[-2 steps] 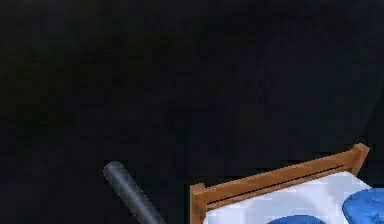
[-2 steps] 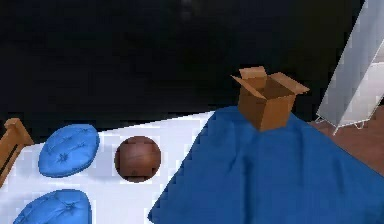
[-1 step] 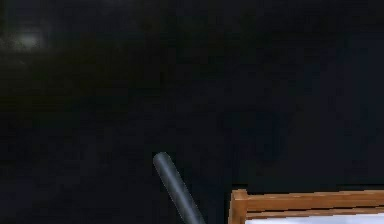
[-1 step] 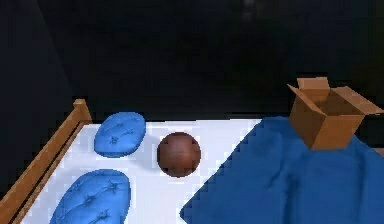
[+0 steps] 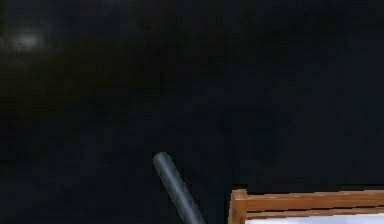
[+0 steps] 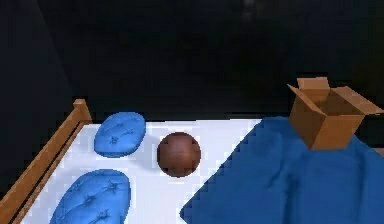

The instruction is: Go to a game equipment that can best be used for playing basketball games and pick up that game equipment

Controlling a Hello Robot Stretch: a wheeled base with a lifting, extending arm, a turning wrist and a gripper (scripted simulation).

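A brown ball sits in the middle of the bed, near two blue pillows. A box is on the blanket. I cannot tell about the hand.

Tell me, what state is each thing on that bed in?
basketball, resting alone on the white sheet
blue blanket, rumpled, spread over part of the sheet
cardboard box, flaps open, standing on the blanket
far pillow, lying flat
near pillow, lying flat
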